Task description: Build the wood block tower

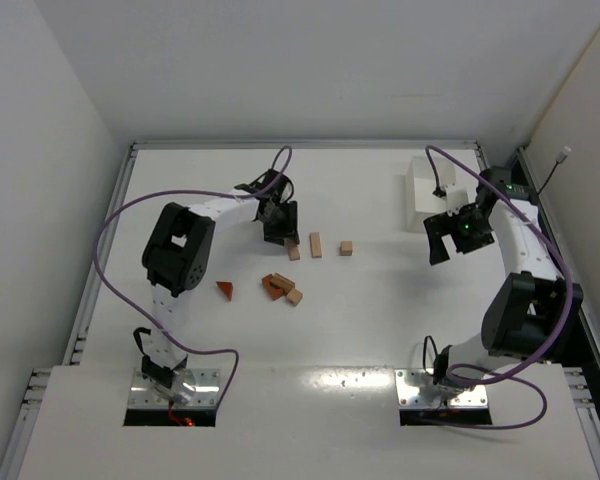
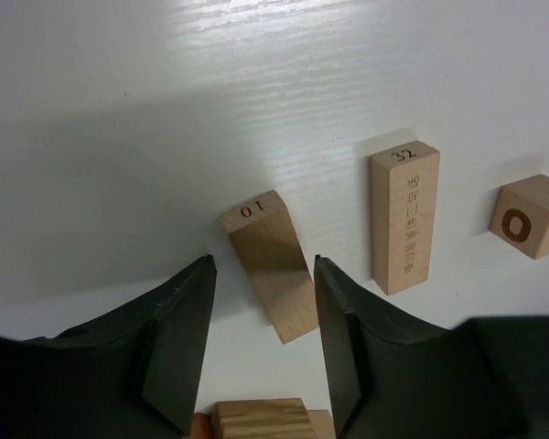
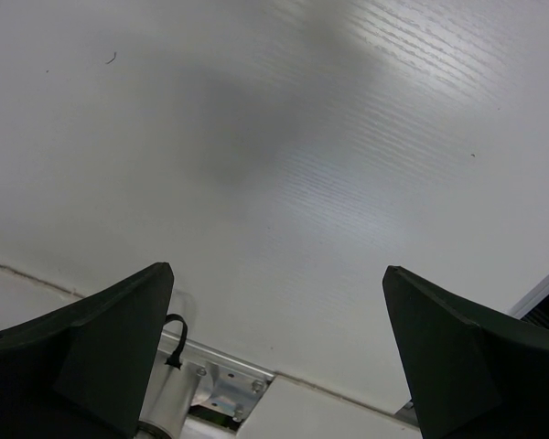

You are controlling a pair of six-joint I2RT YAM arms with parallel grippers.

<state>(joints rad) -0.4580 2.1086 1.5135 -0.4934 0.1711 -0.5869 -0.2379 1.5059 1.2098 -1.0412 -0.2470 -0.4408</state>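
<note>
Two pale tan bars lie flat, bar 10 between open left jaws, bar 32 beside; right jaws gape

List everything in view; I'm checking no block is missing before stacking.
block marked 10: 1, pale tan, between left gripper jaws
bar marked 32: 1, pale tan, to its right
cube: 1, pale tan, further right
wedge: 1, reddish-brown, alone toward left base
cluster: apparently three, reddish-brown and tan, nearer than bars
tray: 1, white, far right
left gripper: 1, black, open
right gripper: 1, black, open, empty
</note>
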